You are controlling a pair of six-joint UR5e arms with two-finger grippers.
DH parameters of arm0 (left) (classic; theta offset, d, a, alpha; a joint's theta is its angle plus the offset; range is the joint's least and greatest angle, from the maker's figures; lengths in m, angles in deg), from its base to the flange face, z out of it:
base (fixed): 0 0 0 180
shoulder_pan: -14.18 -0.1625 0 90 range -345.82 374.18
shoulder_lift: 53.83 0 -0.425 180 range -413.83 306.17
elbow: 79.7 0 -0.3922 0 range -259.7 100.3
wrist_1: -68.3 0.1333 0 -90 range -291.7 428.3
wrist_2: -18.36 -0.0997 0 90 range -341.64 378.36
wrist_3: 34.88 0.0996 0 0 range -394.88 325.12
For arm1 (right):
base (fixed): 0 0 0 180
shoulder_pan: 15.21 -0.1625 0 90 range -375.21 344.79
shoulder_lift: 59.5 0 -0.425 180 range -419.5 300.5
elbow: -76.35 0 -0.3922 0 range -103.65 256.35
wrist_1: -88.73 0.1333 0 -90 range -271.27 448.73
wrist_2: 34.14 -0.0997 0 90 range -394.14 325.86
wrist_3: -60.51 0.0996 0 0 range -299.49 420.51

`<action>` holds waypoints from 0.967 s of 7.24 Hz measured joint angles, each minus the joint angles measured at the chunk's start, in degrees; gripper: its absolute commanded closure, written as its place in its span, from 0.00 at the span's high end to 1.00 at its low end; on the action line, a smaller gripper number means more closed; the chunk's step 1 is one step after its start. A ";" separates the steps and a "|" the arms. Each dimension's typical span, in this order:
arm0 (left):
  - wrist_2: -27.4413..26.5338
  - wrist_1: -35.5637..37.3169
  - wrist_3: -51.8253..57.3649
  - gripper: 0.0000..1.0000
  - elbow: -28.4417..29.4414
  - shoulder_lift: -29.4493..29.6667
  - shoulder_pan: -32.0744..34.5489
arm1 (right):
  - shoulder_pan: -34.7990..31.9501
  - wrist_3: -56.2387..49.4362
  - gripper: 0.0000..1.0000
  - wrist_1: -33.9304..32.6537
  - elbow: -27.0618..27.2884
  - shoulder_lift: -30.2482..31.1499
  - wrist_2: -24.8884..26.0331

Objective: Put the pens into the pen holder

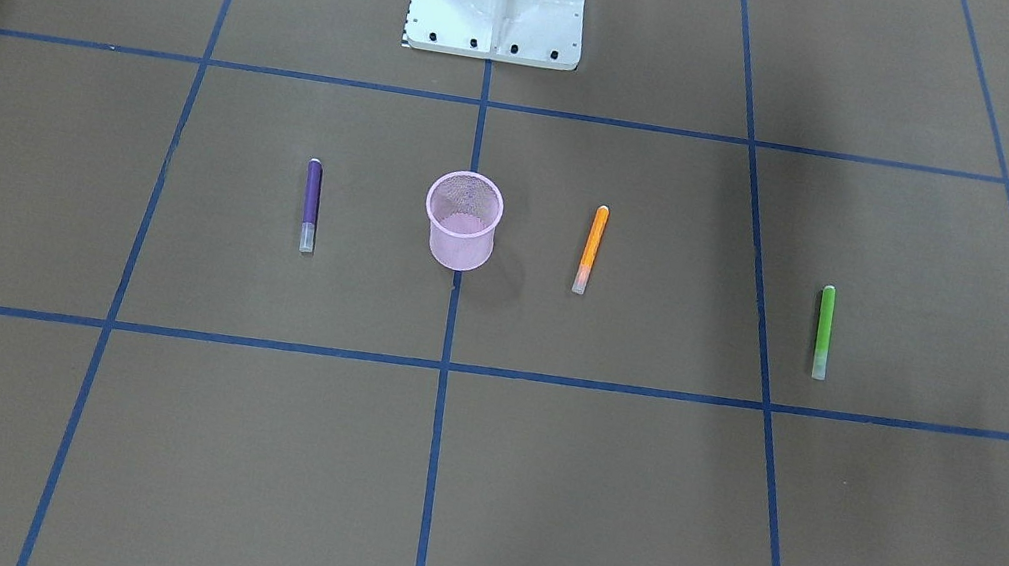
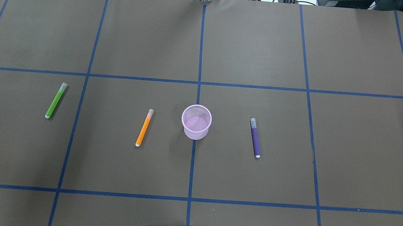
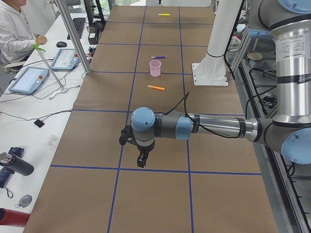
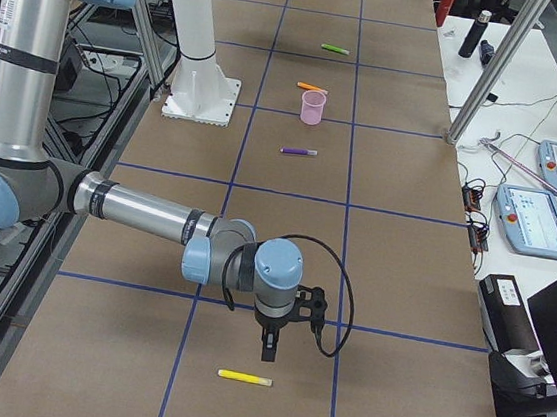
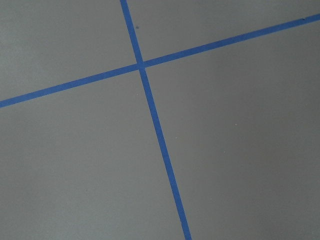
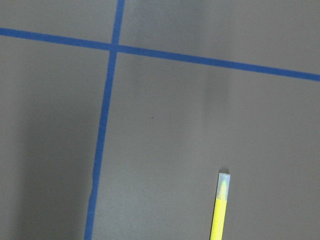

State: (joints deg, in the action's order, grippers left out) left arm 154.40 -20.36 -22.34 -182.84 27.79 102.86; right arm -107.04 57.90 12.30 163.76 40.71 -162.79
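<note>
The pink mesh pen holder [image 2: 196, 122] stands upright and empty at the table's middle [image 1: 462, 221]. The orange pen [image 2: 144, 127] lies to its left, the purple pen [image 2: 255, 137] to its right and the green pen [image 2: 56, 100] further left. The yellow pen [image 4: 245, 377] lies at the table's far right end. Its cap end shows in the right wrist view [image 6: 223, 186]. My right gripper [image 4: 268, 348] hangs just above and beside the yellow pen. My left gripper [image 3: 141, 160] hangs over bare table at the left end. I cannot tell whether either gripper is open or shut.
The white robot base [image 1: 497, 9] stands behind the holder. Blue tape lines [image 5: 150, 107] cross the brown table cover. An aluminium frame post [image 3: 73, 39], control tablets [image 3: 29, 80] and a seated person [image 3: 14, 29] are along the operators' side.
</note>
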 measured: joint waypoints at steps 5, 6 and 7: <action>0.02 -0.03 0.03 1.00 -0.05 0.03 0.06 | 1.30 13.22 0.83 20.82 -15.75 -0.50 -1.12; 0.02 -0.07 0.03 1.00 -0.05 0.06 0.04 | 2.54 13.51 0.81 21.09 -16.32 -0.98 -0.67; 0.02 -0.17 0.03 1.00 -0.07 0.07 0.02 | 3.61 13.62 0.76 21.21 -17.09 -1.59 -0.04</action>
State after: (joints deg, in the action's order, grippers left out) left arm 154.41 -20.54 -22.31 -182.91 27.86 102.87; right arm -103.43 71.52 33.51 146.67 39.12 -162.82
